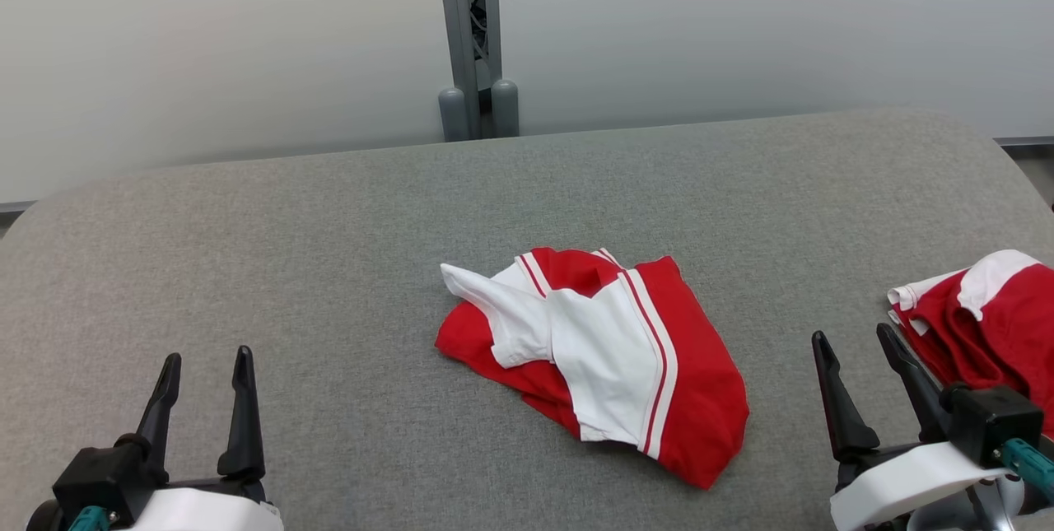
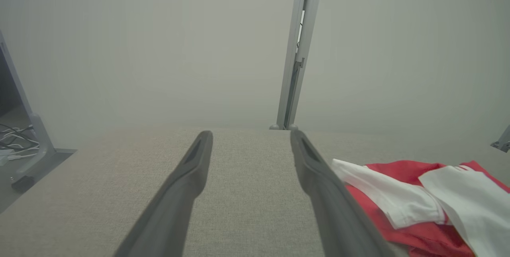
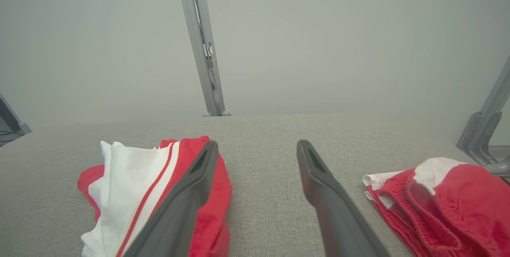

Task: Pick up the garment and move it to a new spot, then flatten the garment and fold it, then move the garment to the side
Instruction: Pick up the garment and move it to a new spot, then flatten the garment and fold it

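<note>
At the lower left of the head view, the left pincer (image 1: 207, 355) has its two dark fingers spread apart and holds nothing. At the lower right, the right pincer (image 1: 850, 333) is also spread wide and empty. Both point up the frame over a grey fabric surface (image 1: 329, 226). At the right edge, just beside the right pincer, lies a second garment (image 1: 988, 325), red with white patches and bunched up. In the middle of the frame, between the two pincers and a little farther up, lies the garment (image 1: 609, 350). It is crumpled red and white cloth with thin red stripes, and a white part is folded over its left side. Neither pincer touches it. Beyond the surface's far edge, at top centre, a grey metal post (image 1: 473, 37) stands against a pale wall (image 1: 206, 45).
</note>
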`<state>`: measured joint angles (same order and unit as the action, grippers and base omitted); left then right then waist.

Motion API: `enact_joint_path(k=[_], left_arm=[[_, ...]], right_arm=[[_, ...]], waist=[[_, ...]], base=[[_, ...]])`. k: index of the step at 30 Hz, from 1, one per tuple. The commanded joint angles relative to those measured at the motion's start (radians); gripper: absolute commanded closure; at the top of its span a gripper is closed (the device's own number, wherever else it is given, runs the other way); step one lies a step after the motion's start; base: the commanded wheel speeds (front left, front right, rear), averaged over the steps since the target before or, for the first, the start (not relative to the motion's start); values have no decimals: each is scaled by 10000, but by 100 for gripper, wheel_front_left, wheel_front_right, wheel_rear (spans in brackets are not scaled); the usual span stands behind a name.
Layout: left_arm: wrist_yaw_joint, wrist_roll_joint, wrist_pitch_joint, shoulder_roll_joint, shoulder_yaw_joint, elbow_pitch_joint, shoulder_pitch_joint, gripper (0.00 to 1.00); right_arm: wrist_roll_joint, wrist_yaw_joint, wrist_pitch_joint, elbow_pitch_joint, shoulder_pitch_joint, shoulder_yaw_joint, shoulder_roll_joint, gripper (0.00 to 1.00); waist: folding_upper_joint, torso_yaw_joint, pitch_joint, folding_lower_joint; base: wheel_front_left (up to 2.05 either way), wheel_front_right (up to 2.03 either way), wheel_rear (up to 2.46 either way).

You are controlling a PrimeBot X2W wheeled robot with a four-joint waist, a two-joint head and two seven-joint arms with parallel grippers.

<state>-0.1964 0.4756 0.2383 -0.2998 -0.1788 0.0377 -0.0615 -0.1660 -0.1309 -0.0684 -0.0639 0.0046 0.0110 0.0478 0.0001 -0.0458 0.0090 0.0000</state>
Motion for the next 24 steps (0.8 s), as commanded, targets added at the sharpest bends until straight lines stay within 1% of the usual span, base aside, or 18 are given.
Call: enact_joint_path(k=[1,9,17,24], left_arm=[[-80,-47,43,-48,8,-104,-76,0],[-190,-35,-38,-17,-72,-374,-182,0],[44,-43,-5,110,-350,-143,378,0],[231,-94,40,230,-560,255,920,0]], right_arm=[[97,4,59,63,91,-30,52,0],[43,4,179,181,253,-95,52,0],[143,4,264,131,153,-113,52,0],[383,4,461,-188,-344,481,49,0]], waist=[[-1,23,-26,0],[-1,180,-126,0],[-1,613,-71,0],[-1,1113,69,0]], base=[[0,0,0],[0,0,0],[0,0,0],[0,0,0]])
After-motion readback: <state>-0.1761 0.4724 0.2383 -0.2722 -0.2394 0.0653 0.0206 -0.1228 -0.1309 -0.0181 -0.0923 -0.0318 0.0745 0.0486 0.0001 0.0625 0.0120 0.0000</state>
